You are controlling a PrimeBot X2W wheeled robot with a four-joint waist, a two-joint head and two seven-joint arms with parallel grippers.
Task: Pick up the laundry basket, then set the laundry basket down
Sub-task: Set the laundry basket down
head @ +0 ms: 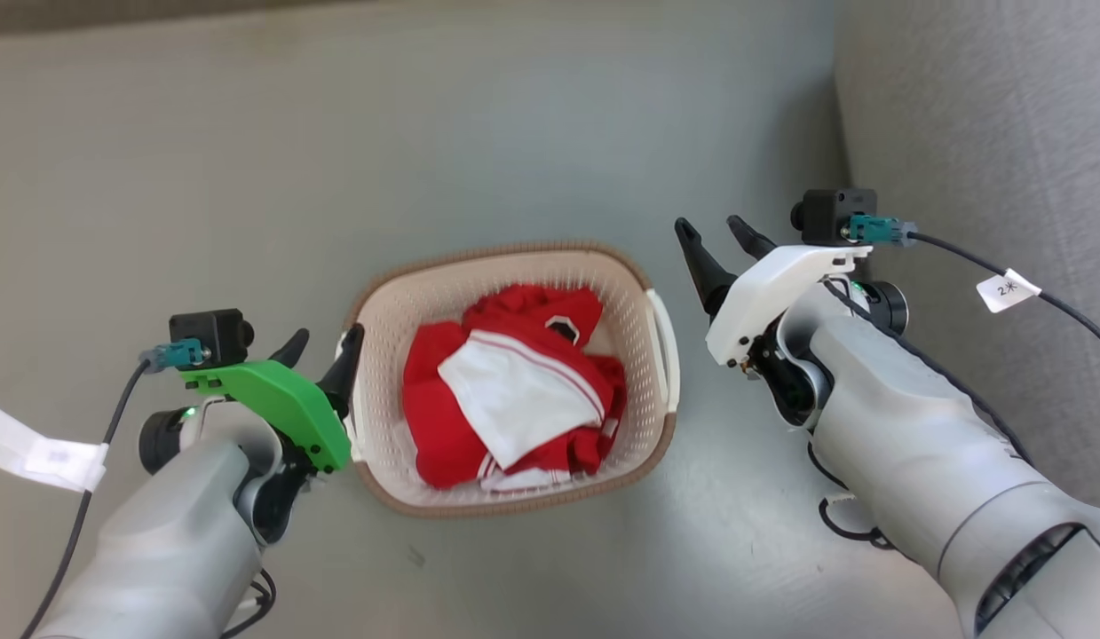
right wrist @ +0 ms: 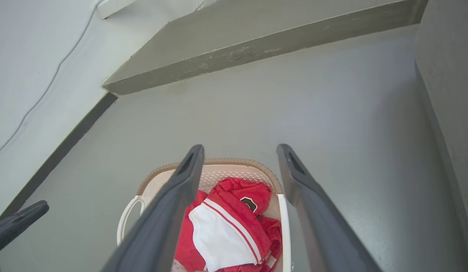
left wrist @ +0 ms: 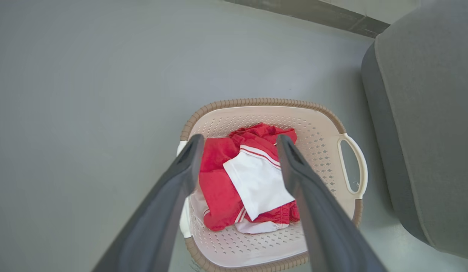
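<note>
- Sitting upright on the grey floor [head: 248,177], the basket [head: 385,355] is in the middle of the head view, a little below centre.
- Red and white clothes [head: 514,390] lie crumpled inside it, below the brown rim.
- The left gripper [head: 326,342], under a green cover, is at the lower left of that view with its fingers spread. The finger [head: 345,368] nearer the basket overlaps the white left handle [head: 359,422], and the other stands outside the basket. I cannot tell whether that finger touches the handle.
- The right gripper [head: 711,226], under a white cover, is right of centre. Its fingers are spread too and hold nothing. It is near the right handle [head: 669,346] but apart from it.
- A grey padded seat [head: 976,115] takes up the upper right corner.
- In the left wrist view the left gripper [left wrist: 239,141] points down at the basket [left wrist: 320,139]. One finger crosses the left handle and the other hangs over the clothes [left wrist: 256,177]. The right handle [left wrist: 360,166] is at the right of the frame, near the seat [left wrist: 426,113].
- In the right wrist view the right gripper [right wrist: 239,151] frames the basket [right wrist: 226,175] and clothes [right wrist: 218,238] at bottom centre.
- A dark finger [right wrist: 18,223] of the left arm shows at the lower left edge of that view, below a pale wall [right wrist: 37,56].
</note>
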